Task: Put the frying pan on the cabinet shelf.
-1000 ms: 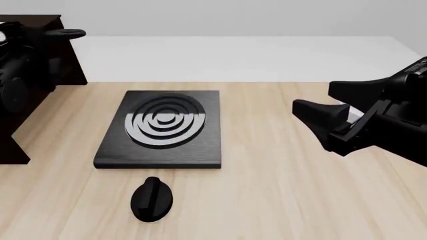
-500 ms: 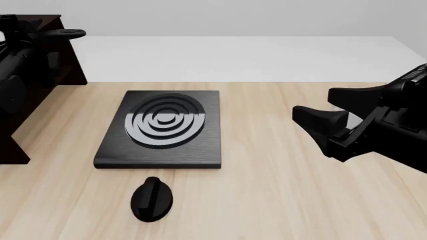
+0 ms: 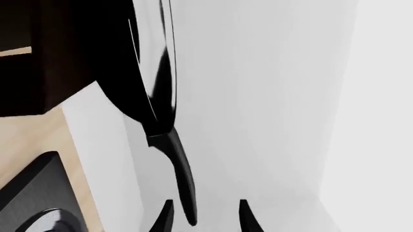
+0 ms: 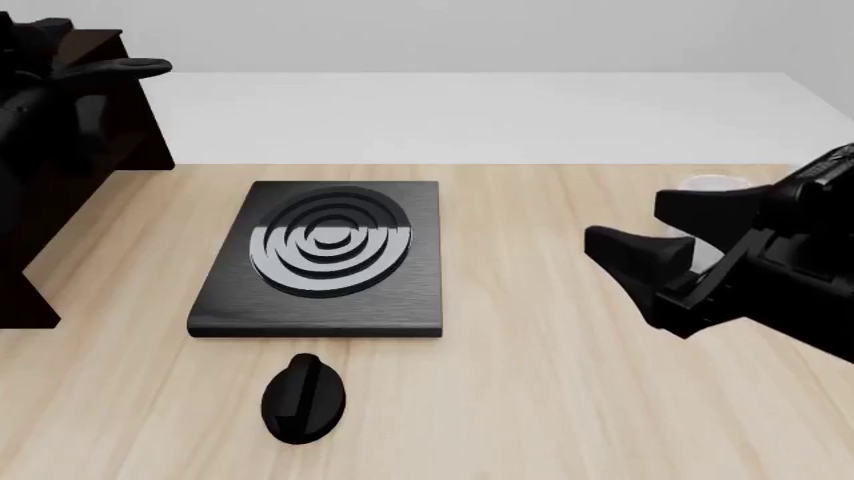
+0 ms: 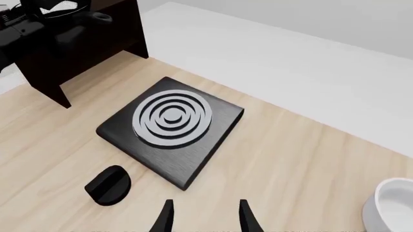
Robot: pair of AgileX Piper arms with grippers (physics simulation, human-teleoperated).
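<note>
In the left wrist view the frying pan (image 3: 139, 72) shows edge-on, black, resting on the dark cabinet shelf (image 3: 58, 53). Its long handle (image 3: 181, 179) reaches back between the tips of my left gripper (image 3: 205, 220), which is open and not touching it. From the front, only the handle's loop end (image 4: 134, 68) sticks out over the cabinet shelf (image 4: 100, 42) at the far left, with my left arm (image 4: 40, 110) hiding the pan body. My right gripper (image 4: 654, 235) hovers open and empty over the table's right side.
A black square hob (image 4: 324, 255) with concentric rings lies mid-table, and a black knob (image 4: 304, 398) sits in front of it. A white bowl (image 5: 390, 205) stands on the right, partly behind my right gripper. The cabinet's side (image 4: 140, 130) stands on the table's far left.
My left arm has drawn back to the left and upward, away from the pan handle. The right gripper has dropped slightly, baring the bowl's rim behind it. The pan's handle has stayed put.
</note>
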